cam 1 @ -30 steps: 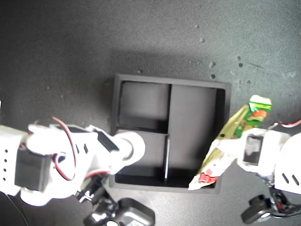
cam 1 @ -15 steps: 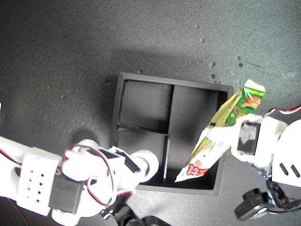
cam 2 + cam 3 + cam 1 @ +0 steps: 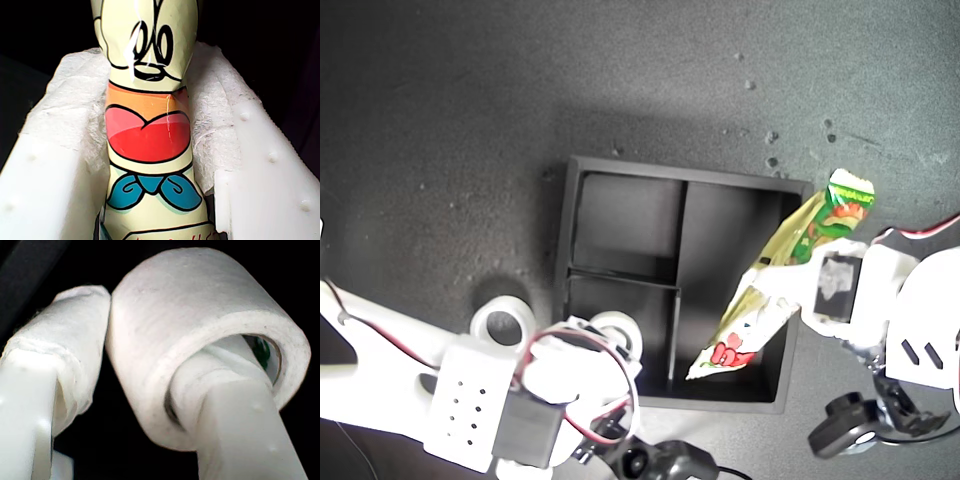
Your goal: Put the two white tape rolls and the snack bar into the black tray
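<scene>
The black tray (image 3: 670,172) lies mid-table in the exterior view. My first gripper (image 3: 817,283) comes in from the exterior view's right, shut on the snack bar (image 3: 765,295), which slants with its lower end over the tray's long compartment. In the first wrist view the snack bar (image 3: 147,135) fills the gap of my first gripper (image 3: 147,65) between padded fingers (image 3: 65,115). My second gripper (image 3: 612,345) is shut on a white tape roll (image 3: 620,328) at the tray's near small compartment. In the second wrist view my second gripper (image 3: 145,340) has one finger through the tape roll (image 3: 165,305). A second tape roll (image 3: 504,322) lies on the table.
The table is a dark speckled mat (image 3: 470,110). The second arm's white body with red wires (image 3: 480,400) covers the exterior view's lower left. The loose roll lies just off the tray's left wall in the exterior view. A black motor part (image 3: 845,430) sits under the first arm.
The second arm swung down toward the exterior view's lower edge, uncovering the loose roll, still holding its roll. The first gripper carried the snack bar leftward, further over the tray.
</scene>
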